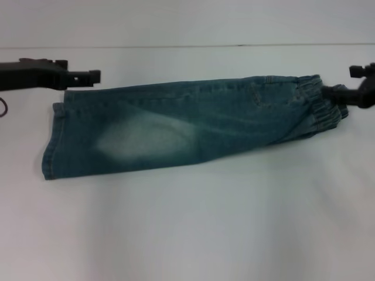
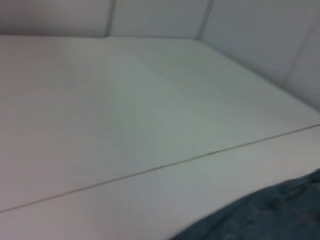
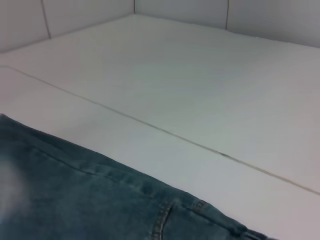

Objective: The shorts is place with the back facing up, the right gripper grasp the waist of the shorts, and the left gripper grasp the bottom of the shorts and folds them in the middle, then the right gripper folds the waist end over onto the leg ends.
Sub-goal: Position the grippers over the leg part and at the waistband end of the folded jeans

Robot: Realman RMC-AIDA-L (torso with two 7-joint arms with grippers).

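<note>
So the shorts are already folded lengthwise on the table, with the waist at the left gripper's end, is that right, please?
Not quite: the head view shows the waist at the right gripper. The shorts do lie folded lengthwise on the table, but the left gripper is at the leg ends.

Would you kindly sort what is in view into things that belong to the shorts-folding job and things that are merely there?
Belongs to the job:
- the shorts, folded lengthwise
- the waist
- the leg ends
- the left hand, beside the leg ends
- the right hand, at the waist

Merely there:
- the white table
- a dark cable at the left edge
</note>
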